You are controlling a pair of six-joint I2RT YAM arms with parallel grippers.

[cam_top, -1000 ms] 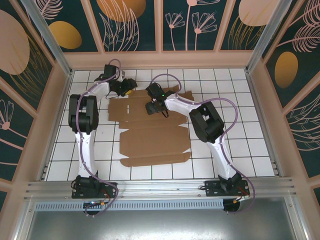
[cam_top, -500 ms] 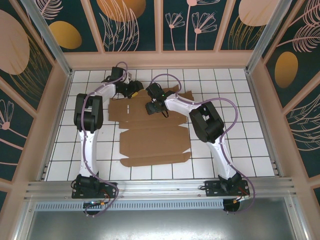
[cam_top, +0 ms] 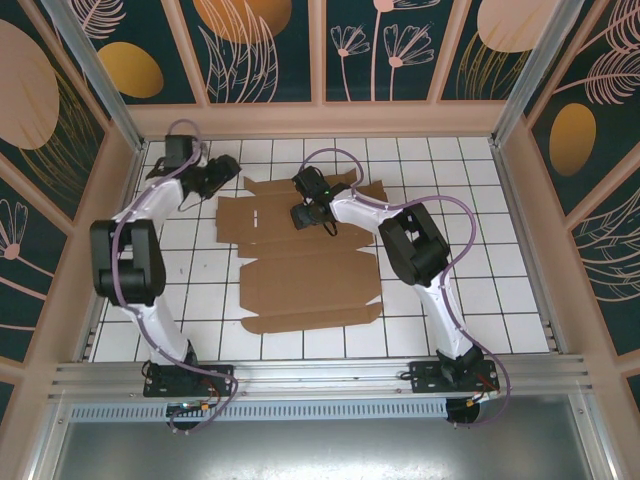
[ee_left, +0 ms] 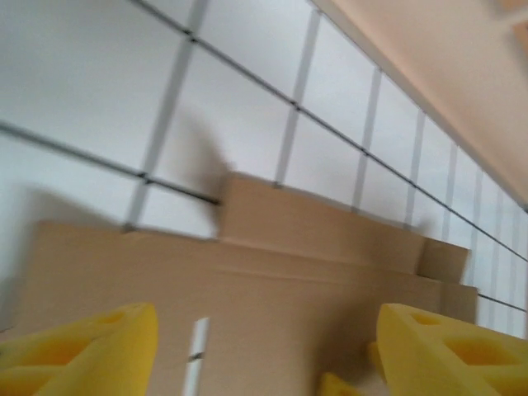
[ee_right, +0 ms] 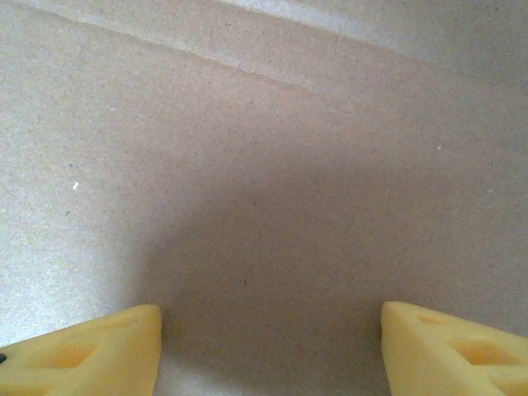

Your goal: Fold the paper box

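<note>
The left fingers (ee_left: 82,355), yellow wedge-shaped pads, stand spread wide with nothing between them. They hover just off the far left corner of the paper box (cam_top: 310,285), a plain brown cardboard die-cut sheet lying flat and unfolded on the white tiled surface (cam_top: 480,260). In the left wrist view, the sheet's far edge and a raised tab (ee_left: 289,223) lie ahead of the pads, then bare tiles up to the peach-coloured far wall (ee_left: 445,58).

The right fingers (ee_right: 99,346), also yellow, are parted wide over a far panel of the cardboard and hold nothing. Whether they touch the sheet I cannot tell. A crease (ee_right: 247,74) runs across ahead of them.

From above, the sheet sits mid-surface. Roughly one row of tiles separates its far tabs from the far wall, and another separates its near edge from the aluminium rail (cam_top: 320,375). Open tiles lie on both sides. The left arm's black elbow (cam_top: 125,260) stands over the left strip, near the side wall. The right arm's black elbow (cam_top: 415,245) hangs just beside the sheet's right edge, and its white forearm (cam_top: 355,212) crosses above the far right panel.
</note>
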